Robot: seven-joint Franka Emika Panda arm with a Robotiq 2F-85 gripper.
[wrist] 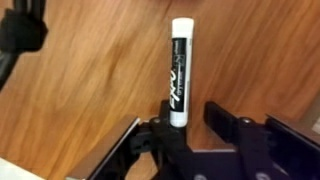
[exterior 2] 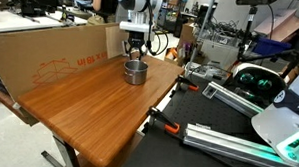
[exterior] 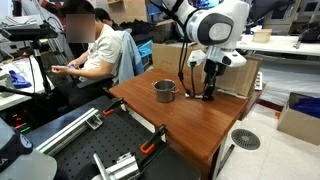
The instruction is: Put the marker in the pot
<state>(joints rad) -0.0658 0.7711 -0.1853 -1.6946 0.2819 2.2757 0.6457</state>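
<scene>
Closing on the marker [wrist: 179, 70] at its near end, the gripper [wrist: 178, 128] has its fingers still partly open on either side of the barrel, as the wrist view shows. The marker is black with pale lettering and a white far end, and it points straight away from the gripper over the brown wooden surface [wrist: 90, 90]. I cannot tell whether its far tip touches the wood.

In an exterior view the gripper [exterior: 207, 90] hangs low, just beside the pot [exterior: 164, 91] and apart from it; the marker there is too small to make out. The pot, shiny silver, stands upright on the surface [exterior: 190, 125] near its far edge. In an exterior view the gripper [exterior 2: 137, 51] sits right behind the pot [exterior 2: 136, 71], with a large cardboard box [exterior 2: 50, 55] along the back edge of the surface [exterior 2: 98, 112]. A seated person [exterior: 95, 45] is at a desk beyond.
</scene>
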